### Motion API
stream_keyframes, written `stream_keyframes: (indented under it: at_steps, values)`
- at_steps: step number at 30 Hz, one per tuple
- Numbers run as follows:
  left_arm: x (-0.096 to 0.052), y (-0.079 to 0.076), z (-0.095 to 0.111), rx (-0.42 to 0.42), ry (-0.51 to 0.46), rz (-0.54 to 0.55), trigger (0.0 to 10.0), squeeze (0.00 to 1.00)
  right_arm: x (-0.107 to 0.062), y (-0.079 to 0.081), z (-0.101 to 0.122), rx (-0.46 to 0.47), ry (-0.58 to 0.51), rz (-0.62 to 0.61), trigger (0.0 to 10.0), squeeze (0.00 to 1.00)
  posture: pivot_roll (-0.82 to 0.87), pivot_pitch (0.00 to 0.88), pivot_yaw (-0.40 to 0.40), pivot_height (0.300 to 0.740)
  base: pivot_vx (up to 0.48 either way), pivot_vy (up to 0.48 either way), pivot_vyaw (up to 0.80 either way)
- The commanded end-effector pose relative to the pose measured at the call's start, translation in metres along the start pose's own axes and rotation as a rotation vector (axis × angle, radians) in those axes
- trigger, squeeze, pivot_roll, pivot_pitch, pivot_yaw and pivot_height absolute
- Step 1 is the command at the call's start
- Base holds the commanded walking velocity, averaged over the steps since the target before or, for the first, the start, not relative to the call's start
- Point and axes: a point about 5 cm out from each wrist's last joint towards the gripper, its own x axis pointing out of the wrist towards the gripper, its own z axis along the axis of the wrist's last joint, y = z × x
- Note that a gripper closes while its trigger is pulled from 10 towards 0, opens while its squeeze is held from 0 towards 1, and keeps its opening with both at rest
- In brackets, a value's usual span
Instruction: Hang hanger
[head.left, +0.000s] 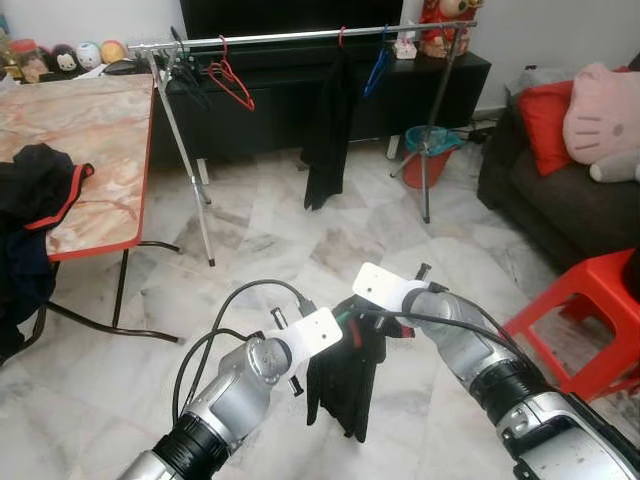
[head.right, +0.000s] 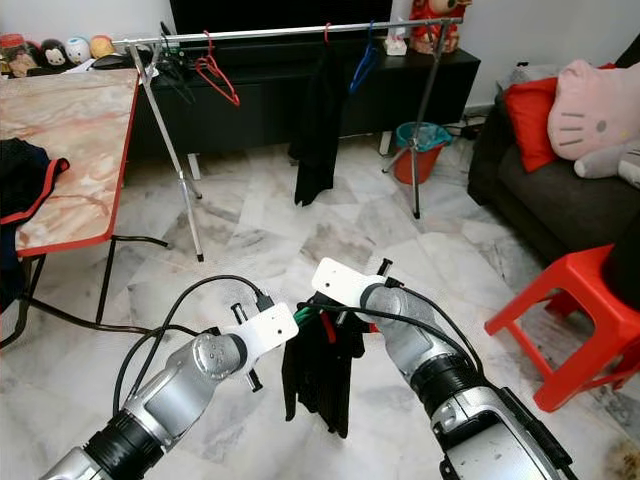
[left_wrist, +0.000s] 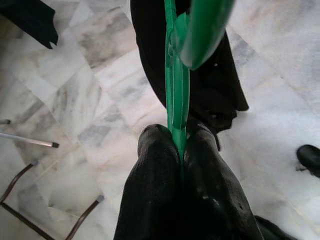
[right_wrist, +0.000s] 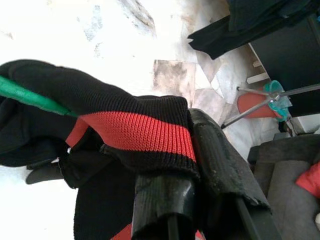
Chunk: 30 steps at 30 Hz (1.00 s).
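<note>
Low in front of the robot, both arms meet over a pale, veined marble floor (head.left: 260, 230). The left claw (left_wrist: 181, 150) has its two matte black fingers pressed together on the thin, glossy green plastic hanger (left_wrist: 176, 85), which runs straight out from the fingertips and curves into a broad green band near the lens. The right claw (right_wrist: 192, 150) is clamped on the ribbed collar of a black knit garment (right_wrist: 125, 132), a soft fabric with a bright red stripe woven across it; the green hanger pokes into the garment's folds beside that collar. In the head views the garment (head.left: 345, 375) hangs limp and crumpled between the two claws, above the floor.

Farther off stands a slim metal clothes rail (head.left: 300, 38) on splayed legs. On it hang a red wire-like hanger (head.left: 232, 82), a blue hanger (head.left: 377, 68) and a long black garment (head.left: 328, 130). A red bucket lined with a teal bag (head.left: 432, 140) sits on the floor behind the rail's right leg; its contents cannot be made out. To the robot's left, a marble-patterned tabletop (head.left: 90, 140) with a red edge carries a heap of black cloth (head.left: 35, 185) trimmed in red. To the right are a red plastic stool (head.left: 590, 310) and a dark sofa (head.left: 560, 215) with a red cushion (head.left: 545, 120) and a pink plush (head.left: 600, 110).
</note>
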Motion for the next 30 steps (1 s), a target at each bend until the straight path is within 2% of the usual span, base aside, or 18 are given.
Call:
stream_keyframes:
  at_steps: [1, 7, 11, 15, 24, 29, 30]
  values:
    - [-0.002, -0.007, -0.052, -0.041, 0.232, -0.041, 10.0, 0.0, -0.009, -0.043, 0.013, 0.064, -0.065, -0.138, 10.0, 0.0, 0.1, 0.0, -0.066, 0.74, 0.0, 0.0, 0.0]
    - [0.0, -0.013, -0.051, -0.003, 0.239, -0.073, 10.0, 0.0, -0.009, -0.037, 0.03, 0.083, -0.146, -0.084, 10.0, 0.0, 0.1, 0.0, -0.067, 0.74, 0.0, 0.0, 0.0]
    - [0.003, -0.018, -0.047, 0.047, 0.247, -0.104, 10.0, 0.0, -0.015, -0.04, 0.051, 0.03, -0.223, -0.059, 10.0, 0.0, 0.1, 0.0, -0.067, 0.74, 0.0, 0.0, 0.0]
    - [0.005, -0.019, -0.049, 0.048, 0.259, -0.095, 10.0, 0.0, -0.021, -0.041, 0.064, 0.005, -0.273, -0.038, 10.0, 0.0, 0.09, 0.0, -0.065, 0.74, 0.0, 0.0, 0.0]
    - [0.006, -0.024, -0.053, 0.086, 0.279, -0.128, 10.0, 0.0, -0.034, -0.032, 0.092, -0.107, -0.39, 0.032, 10.0, 0.0, 0.09, 0.0, -0.066, 0.74, 0.0, 0.0, 0.0]
    - [0.006, -0.027, -0.053, 0.093, 0.279, -0.142, 10.0, 0.0, -0.041, -0.038, 0.104, -0.119, -0.426, 0.007, 10.0, 0.0, 0.09, 0.0, -0.067, 0.74, 0.0, 0.0, 0.0]
    - [0.007, -0.028, -0.053, 0.096, 0.275, -0.139, 10.0, 0.0, -0.045, -0.046, 0.11, -0.1, -0.446, -0.029, 10.0, 0.0, 0.09, 0.0, -0.068, 0.74, 0.0, 0.0, 0.0]
